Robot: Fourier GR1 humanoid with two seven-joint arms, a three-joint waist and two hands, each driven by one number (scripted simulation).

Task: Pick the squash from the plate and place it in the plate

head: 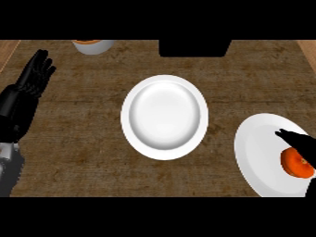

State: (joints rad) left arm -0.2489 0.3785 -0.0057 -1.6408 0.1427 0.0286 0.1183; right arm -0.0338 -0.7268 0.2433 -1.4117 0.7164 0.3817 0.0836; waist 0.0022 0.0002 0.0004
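As I'm watching through the head view, squash: the round orange squash (296, 163) is sitting on the white round plate (259, 152) at the right edge, over toward that plate's right side. I'm not seeing any gap under it, so it's looking like it's resting on the plate.
Right hand: the black right hand (309, 147) is showing at the lower right, lying over that same plate and covering the squash's right side. Black bits of it are showing above the squash and below-right of it. Honestly I'm not able to tell if it's open or gripping, since the view's edge is cutting most of it off.
Left hand: the black left hand (32, 78) is resting at the upper left, open, fingers straight and pointing up, holding nothing, well apart from both plates.
Middle plate: a second white round plate (164, 116) is lying in the centre, showing only its glossy white surface.
Counter: the dark brown wood-grain counter top (85, 139) is carrying everything.
Back edge: a small white cup (93, 46) with something orange inside is poking in at the top left, and a black boxy object (194, 48) is sitting to its right, apart from it.
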